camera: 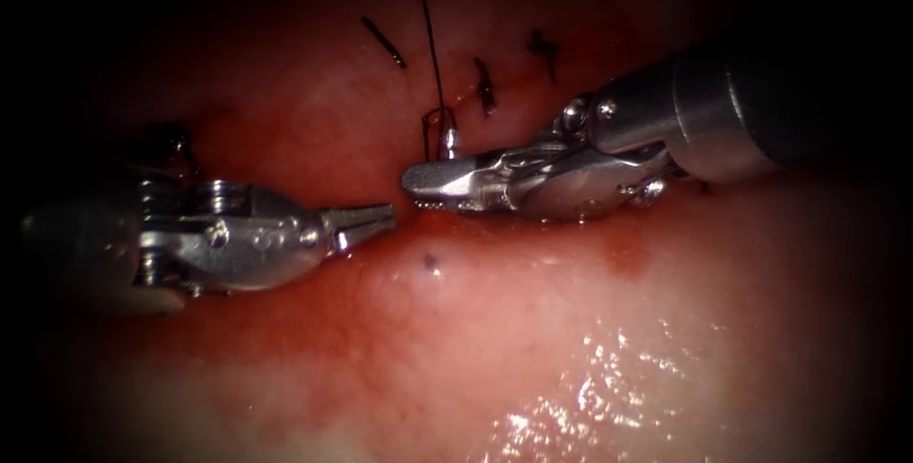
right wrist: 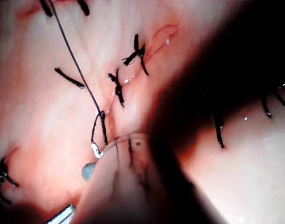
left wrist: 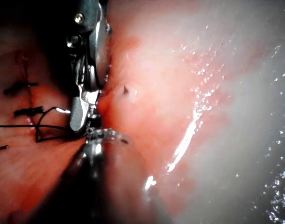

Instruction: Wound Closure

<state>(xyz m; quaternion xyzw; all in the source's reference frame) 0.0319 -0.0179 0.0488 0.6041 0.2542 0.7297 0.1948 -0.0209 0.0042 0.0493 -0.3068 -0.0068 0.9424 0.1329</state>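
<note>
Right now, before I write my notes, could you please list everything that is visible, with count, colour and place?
pink pork belly tissue: one, pink-red, under everything
black tied stitches: at least three, black, on the far tissue
thin black thread: one, black, loops at the needle and runs to the upper edge
curved steel needle: one, silver; a short shiny end stands above the right tip, the rest hidden
red fluid: a film, red, around both tips
small dark spot: one, below the tips
left end effector: one, silver, shut, holds nothing
right end effector: one, silver; grip on the needle unclear
</note>
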